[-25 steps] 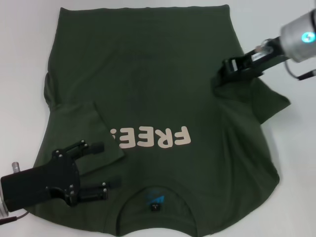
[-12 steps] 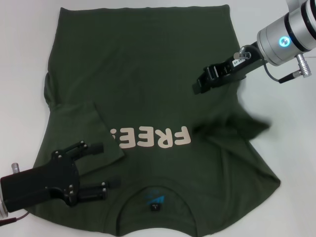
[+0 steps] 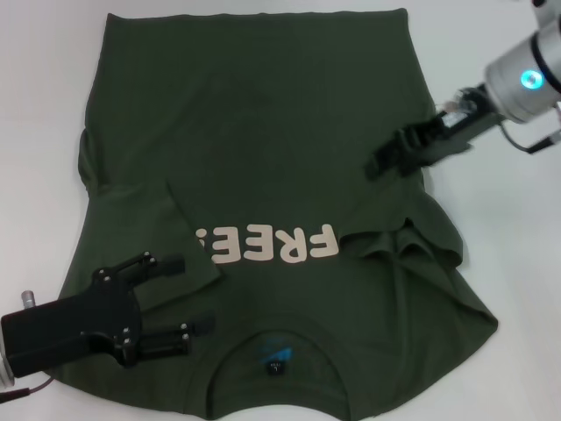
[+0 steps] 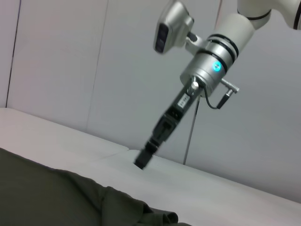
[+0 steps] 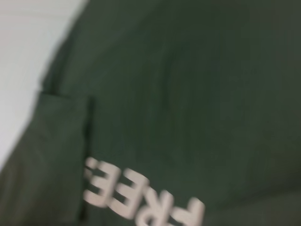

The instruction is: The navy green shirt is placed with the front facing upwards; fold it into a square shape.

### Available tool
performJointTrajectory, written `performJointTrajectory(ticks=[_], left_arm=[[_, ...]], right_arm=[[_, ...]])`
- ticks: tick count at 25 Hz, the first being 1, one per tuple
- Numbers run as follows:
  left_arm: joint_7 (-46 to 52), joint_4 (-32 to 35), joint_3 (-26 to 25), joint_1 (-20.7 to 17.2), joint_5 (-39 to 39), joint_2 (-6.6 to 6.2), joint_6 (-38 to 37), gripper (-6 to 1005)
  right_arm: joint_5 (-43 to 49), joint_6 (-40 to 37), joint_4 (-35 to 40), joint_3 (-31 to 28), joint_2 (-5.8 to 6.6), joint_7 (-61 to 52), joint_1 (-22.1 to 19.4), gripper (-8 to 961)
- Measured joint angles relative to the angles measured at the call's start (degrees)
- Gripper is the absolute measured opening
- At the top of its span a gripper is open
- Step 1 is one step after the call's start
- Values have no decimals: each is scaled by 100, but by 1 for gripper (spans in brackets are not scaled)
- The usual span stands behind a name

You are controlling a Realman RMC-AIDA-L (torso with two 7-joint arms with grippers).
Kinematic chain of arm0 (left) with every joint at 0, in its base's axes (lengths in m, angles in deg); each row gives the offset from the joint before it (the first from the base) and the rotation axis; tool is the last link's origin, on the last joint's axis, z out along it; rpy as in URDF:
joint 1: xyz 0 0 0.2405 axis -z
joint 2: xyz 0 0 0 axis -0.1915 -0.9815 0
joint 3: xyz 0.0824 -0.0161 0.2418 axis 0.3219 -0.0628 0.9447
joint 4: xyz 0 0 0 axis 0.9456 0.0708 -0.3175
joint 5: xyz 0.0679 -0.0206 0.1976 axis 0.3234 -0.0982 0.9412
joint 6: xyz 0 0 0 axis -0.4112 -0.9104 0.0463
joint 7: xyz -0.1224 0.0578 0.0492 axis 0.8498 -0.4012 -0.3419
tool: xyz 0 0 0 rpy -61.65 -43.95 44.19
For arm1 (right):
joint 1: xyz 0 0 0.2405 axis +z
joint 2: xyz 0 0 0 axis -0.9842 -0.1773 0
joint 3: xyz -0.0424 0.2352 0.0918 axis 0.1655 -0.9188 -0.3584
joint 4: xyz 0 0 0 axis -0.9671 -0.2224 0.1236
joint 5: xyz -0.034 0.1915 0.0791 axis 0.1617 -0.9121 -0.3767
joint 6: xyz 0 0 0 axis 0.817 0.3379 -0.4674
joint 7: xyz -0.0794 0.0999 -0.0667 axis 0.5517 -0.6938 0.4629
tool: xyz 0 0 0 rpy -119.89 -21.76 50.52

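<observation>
The navy green shirt (image 3: 263, 132) lies spread front-up on the white table, its collar (image 3: 276, 361) nearest me and cream "FREE!" lettering (image 3: 267, 246) across the chest. Its left sleeve (image 3: 149, 224) is folded in over the chest. The right sleeve (image 3: 408, 241) lies inward in a rumpled fold. My left gripper (image 3: 184, 296) stands open and empty low over the left shoulder. Above the shirt's right edge, my right gripper (image 3: 379, 164) hovers open and holds nothing. The left wrist view shows that gripper (image 4: 142, 162) above the table beyond the cloth (image 4: 47, 197). The right wrist view shows the chest (image 5: 188, 94).
White table (image 3: 517, 263) surrounds the shirt on the left, right and far sides. A cable (image 3: 22, 390) trails from my left arm at the near left corner. A plain grey wall (image 4: 70, 70) stands behind the table.
My right gripper carried the right sleeve inward, let it go, and drew back to the right. The sleeve dropped into a rumpled fold beside the lettering. The left arm has not moved.
</observation>
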Motion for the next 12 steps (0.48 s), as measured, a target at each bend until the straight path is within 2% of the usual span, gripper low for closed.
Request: performJointTrajectory(ticks=[3, 8, 9, 12], left_arm=[[4, 2, 0, 2, -9, 0, -4, 939], [5, -1, 4, 6, -16, 0, 12, 939], [5, -2, 5, 7, -16, 0, 19, 939], [5, -4, 1, 16, -16, 0, 29, 939]], right_arm=[[163, -77, -77, -5, 34, -70, -72, 541], [253, -224, -135, -55, 90, -214, -433, 714], [233, -272, -117, -127, 115, -245, -609, 715], [214, -302, -67, -381, 129, -225, -796, 717]])
